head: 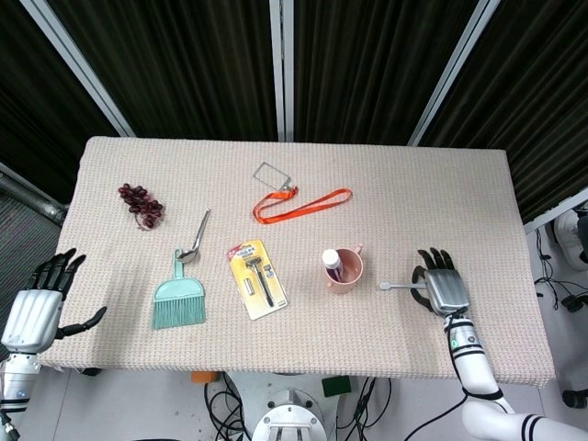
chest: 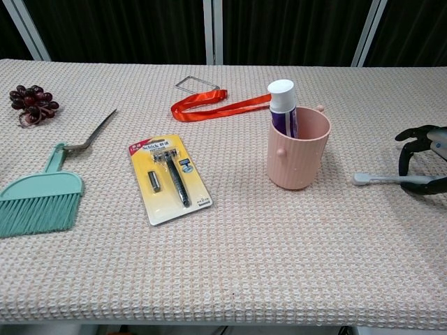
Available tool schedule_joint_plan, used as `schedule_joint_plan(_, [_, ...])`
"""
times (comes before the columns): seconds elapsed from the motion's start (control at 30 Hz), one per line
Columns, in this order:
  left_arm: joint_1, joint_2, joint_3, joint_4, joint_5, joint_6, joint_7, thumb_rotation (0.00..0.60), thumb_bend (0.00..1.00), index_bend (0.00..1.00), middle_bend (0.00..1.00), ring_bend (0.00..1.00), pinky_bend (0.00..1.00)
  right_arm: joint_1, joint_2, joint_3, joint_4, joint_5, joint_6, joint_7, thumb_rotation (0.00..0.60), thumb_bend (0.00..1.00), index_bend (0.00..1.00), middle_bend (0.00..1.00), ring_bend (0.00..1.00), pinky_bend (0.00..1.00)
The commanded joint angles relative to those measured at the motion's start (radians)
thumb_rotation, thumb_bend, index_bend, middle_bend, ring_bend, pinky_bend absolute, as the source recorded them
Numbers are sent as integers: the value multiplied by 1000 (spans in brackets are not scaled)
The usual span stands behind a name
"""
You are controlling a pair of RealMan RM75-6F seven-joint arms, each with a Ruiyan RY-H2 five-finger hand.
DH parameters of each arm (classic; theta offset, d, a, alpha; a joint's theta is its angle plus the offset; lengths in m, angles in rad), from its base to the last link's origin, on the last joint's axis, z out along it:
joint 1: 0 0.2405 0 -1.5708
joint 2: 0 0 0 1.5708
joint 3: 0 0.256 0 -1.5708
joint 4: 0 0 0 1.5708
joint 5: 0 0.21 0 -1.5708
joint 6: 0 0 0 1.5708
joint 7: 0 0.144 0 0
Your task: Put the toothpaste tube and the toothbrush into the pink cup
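Your right robot hand [head: 443, 290] sits at the near right of the table [head: 459, 184], fingers curled over the handle of the toothbrush [chest: 383, 179], which lies flat on the cloth with its head pointing toward the pink cup [chest: 298, 155]; whether the grip has closed cannot be told from either view. Your left robot hand [head: 32, 303] hangs released off the near left edge, holding nothing. The toothpaste tube [chest: 283, 105] already stands in the cup, just left of the brush. A thin handle on textured cloth may roll or slip during pickup. On insertion, the brush may strike the rim or the tube and tip the light cup.
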Motion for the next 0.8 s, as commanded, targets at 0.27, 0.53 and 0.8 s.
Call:
schedule_joint_plan(0.27, [-1,1,0,3,0,0,-4,231,168,74,33,43,130,-3,-14,9,14,2,6,8,600,836,641,162,0,0])
schedule_joint_plan(0.53, [0,1,1,1,-1,-1,-4,228,167,74,33,44,130,-30,21,15,-8,-51,65,83,600,887,687,190,0,0])
schedule_joint_plan(0.8, [-1,5,2,-11,6,1,-1,229,168,74,33,44,130,-64,88,35,-79,-139,164,207,600,900,725,218,0,0])
